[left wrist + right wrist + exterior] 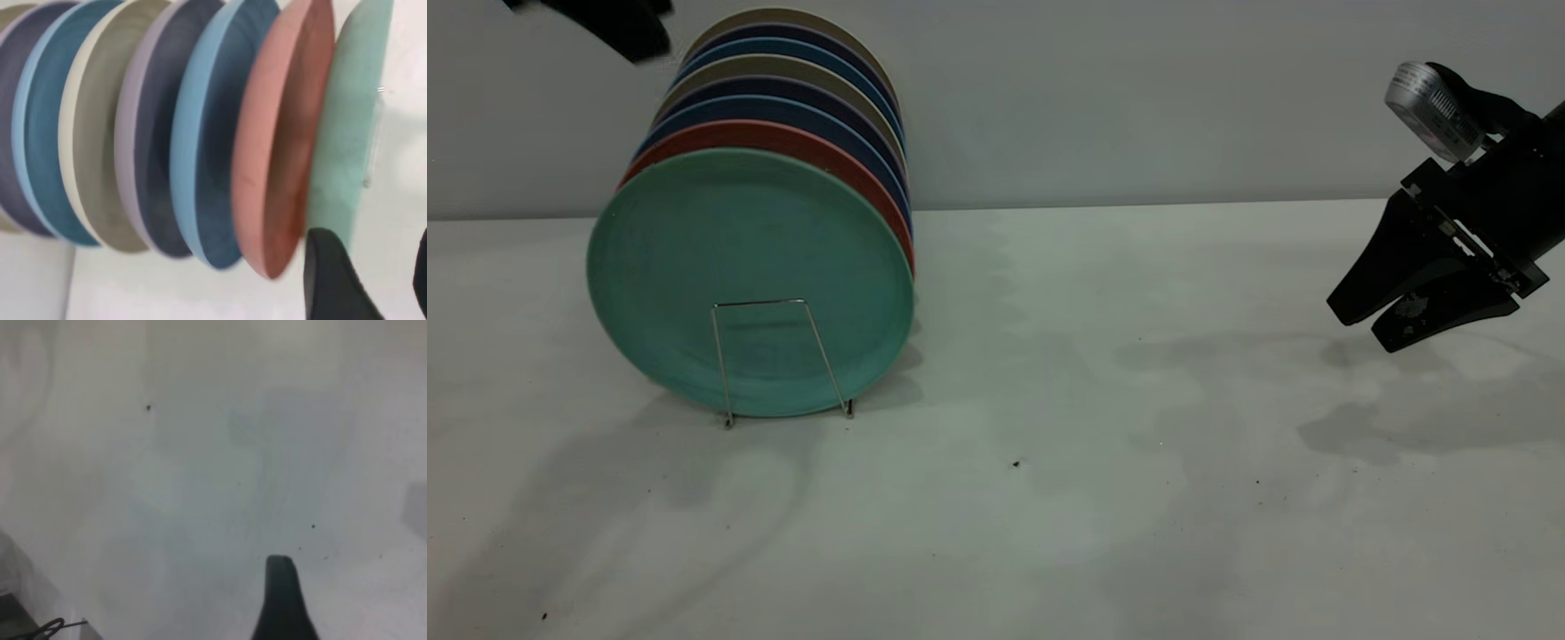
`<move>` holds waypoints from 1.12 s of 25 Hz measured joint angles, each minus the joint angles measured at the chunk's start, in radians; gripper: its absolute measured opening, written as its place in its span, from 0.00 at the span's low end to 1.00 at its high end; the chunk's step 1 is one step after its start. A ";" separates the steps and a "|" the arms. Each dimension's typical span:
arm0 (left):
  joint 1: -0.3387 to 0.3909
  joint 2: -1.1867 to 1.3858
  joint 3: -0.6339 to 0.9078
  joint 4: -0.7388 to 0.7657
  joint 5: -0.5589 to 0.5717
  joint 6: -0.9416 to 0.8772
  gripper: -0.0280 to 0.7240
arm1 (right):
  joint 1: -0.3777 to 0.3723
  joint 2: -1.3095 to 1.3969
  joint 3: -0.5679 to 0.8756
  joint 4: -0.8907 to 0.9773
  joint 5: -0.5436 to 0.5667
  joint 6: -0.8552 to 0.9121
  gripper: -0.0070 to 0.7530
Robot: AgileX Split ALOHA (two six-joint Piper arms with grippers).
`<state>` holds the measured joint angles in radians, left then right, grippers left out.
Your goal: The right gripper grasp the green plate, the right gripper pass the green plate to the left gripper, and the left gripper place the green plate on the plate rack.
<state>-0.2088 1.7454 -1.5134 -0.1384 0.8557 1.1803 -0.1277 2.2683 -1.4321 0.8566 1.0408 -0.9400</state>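
The green plate (738,240) stands upright at the front of a row of plates, held behind the front wire loop of the plate rack (769,304). In the left wrist view it shows edge-on (347,133). My left gripper (636,40) hangs above the front of the row at the top left. Its fingers (330,280) are apart with nothing between them, just clear of the green plate's rim. My right gripper (1359,327) hovers over the table at the far right, far from the plates, open and empty. Only one of its fingers (280,600) shows in the right wrist view.
Behind the green plate stand a salmon-pink plate (783,133) and several blue, dark and beige plates (783,62), all upright in the same rack. The white table (1103,444) runs from the rack to the right gripper. A grey wall stands behind it.
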 joint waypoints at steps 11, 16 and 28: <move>0.109 -0.126 0.000 0.014 0.133 -0.918 0.59 | 0.068 -0.069 -0.070 -0.353 0.020 0.270 0.75; 0.170 -0.126 0.006 0.028 0.154 -0.983 0.76 | 0.198 -0.166 -0.124 -0.706 0.066 0.568 0.75; 0.198 -0.127 0.009 0.090 0.310 -1.094 0.79 | 0.299 -0.497 -0.085 -0.972 0.169 0.881 0.75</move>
<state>-0.0105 1.6188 -1.5040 -0.0484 1.1658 0.0868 0.1712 1.7714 -1.5171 -0.1156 1.2094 -0.0593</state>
